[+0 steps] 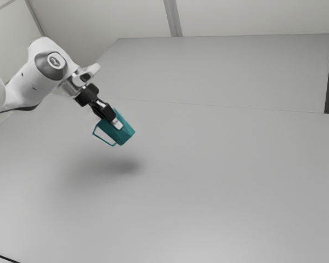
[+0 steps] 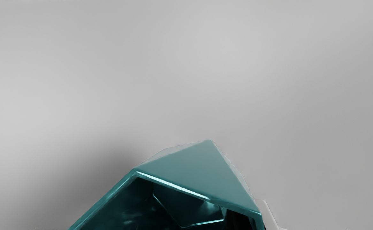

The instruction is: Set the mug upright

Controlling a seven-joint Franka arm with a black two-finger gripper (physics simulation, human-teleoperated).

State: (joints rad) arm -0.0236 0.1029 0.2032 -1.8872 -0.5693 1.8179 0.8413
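Observation:
In the exterior view the black gripper [image 1: 115, 124] is shut on the teal faceted mug [image 1: 124, 133], holding it tilted above the table, with a shadow below. The handle loop sticks out toward the exterior view's lower left. In the wrist view the mug [image 2: 199, 172] shows its angular rim and dark hollow inside, its opening facing back toward the hand. A pale fingertip [image 2: 268, 214] shows beside the mug's wall; the other finger is hidden there.
The grey table [image 1: 208, 192] stretches under the arm. A second grey surface [image 1: 225, 71] lies behind it, with pale walls beyond. A black cable [image 1: 3, 257] crosses the exterior view's lower left corner.

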